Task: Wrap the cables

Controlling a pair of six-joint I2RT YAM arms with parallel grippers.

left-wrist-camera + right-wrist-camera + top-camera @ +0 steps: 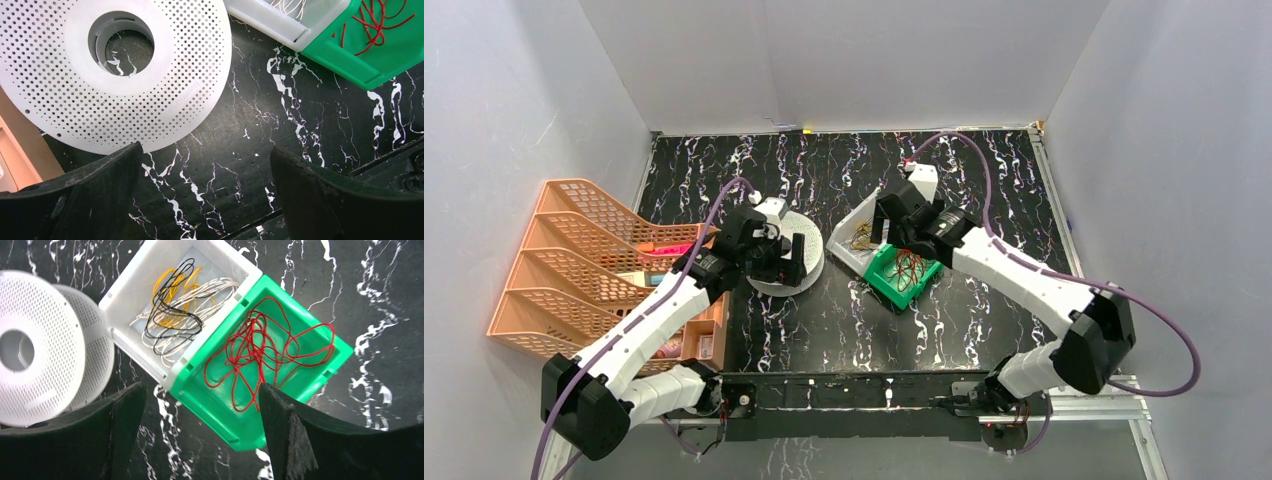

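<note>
Above the black marbled table (824,310), the right gripper (200,387) is hovering open over red cables (260,345) mid-frame, the left gripper (205,155) gaping below the upper-left white spool (165,100).

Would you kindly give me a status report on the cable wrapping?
Left gripper open, empty, beside white perforated plastic spool. Right gripper open above thin red wire tangle, loose in green plastic bin. Nothing blocking.
</note>
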